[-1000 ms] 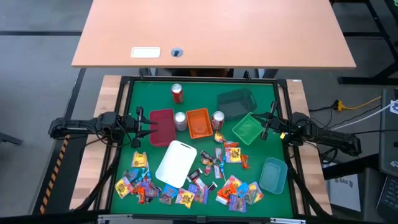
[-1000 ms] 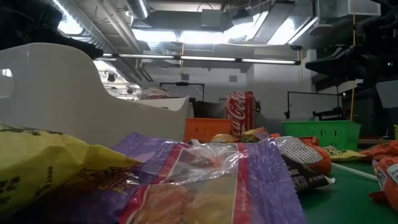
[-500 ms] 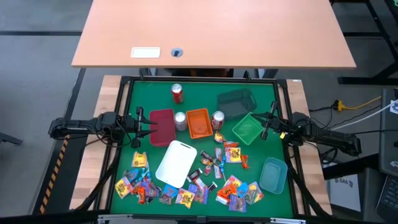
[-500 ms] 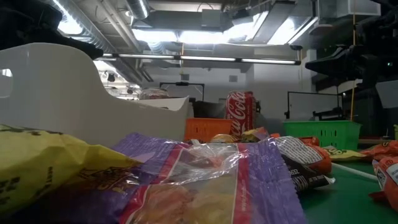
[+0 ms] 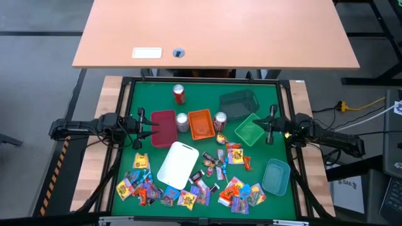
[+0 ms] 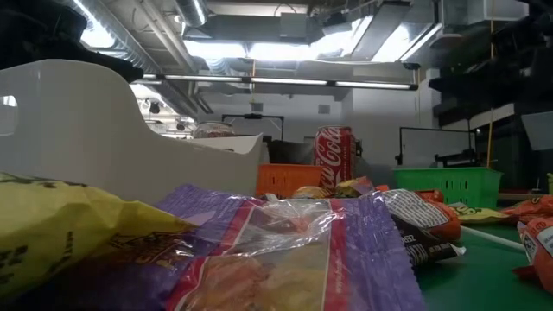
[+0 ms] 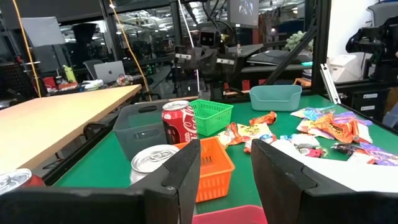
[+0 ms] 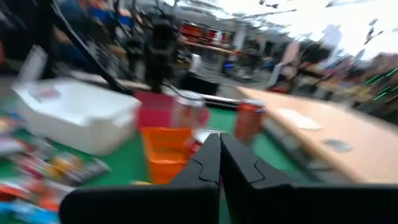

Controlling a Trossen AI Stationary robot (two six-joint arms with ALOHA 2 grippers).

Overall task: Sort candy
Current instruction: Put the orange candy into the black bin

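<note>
The candy lies in loose heaps on the green mat's near half: a left heap (image 5: 143, 185), a middle scatter (image 5: 220, 160) and a right heap (image 5: 242, 191). In the low view, purple and yellow wrappers (image 6: 259, 250) fill the foreground. My left gripper (image 5: 152, 130) (image 7: 225, 152) hovers open at the dark red tray's left edge (image 5: 155, 127). My right gripper (image 5: 264, 129) (image 8: 219, 142) is shut and hovers at the green basket's right side (image 5: 250, 130). Neither touches any candy.
Other trays share the mat: orange (image 5: 200, 123), dark grey (image 5: 239, 102), white (image 5: 178, 164), teal (image 5: 276, 176). Three cans stand among them (image 5: 179, 94) (image 5: 182, 121) (image 5: 220, 121). Bare mat shows along the far left (image 5: 144, 94). A wooden desk (image 5: 213, 31) lies beyond.
My right gripper has swung a little beside the green basket, turning slightly; its wrist view is smeared by the motion. The candy and trays have stayed put.
</note>
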